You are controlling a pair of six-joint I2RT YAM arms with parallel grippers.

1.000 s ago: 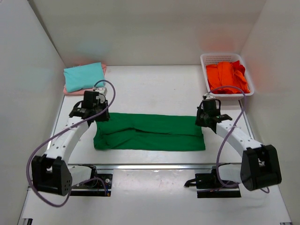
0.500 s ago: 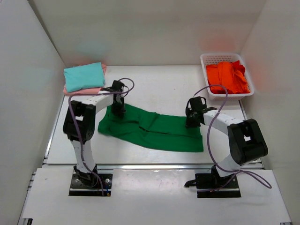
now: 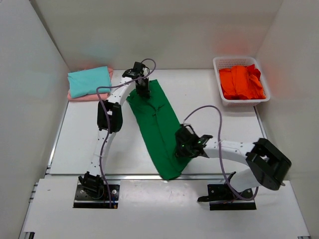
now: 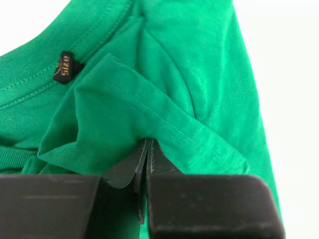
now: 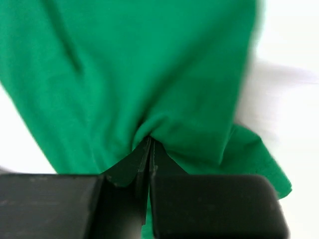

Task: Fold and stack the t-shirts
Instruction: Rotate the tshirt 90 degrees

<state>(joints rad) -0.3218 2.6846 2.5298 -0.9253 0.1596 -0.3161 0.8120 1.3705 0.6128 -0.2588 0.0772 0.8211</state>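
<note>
white table (image 3: 209, 99) under a dark green t-shirt (image 3: 159, 124); left fingers (image 4: 123, 173) and right fingers (image 5: 121, 174) each pinch its cloth.

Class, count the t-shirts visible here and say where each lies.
4. The green t-shirt lies diagonally mid-table; the teal t-shirt sits folded on the pink t-shirt, far left; the orange-red t-shirt fills the white basket, far right, possibly hiding more.

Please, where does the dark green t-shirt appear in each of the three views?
Top external: the green t-shirt lies diagonally across the table.
Left wrist: t-shirt fills the frame, pinched by the left tool.
Right wrist: t-shirt again, pinched by the right tool.
Shared landmark: the white table.
</note>
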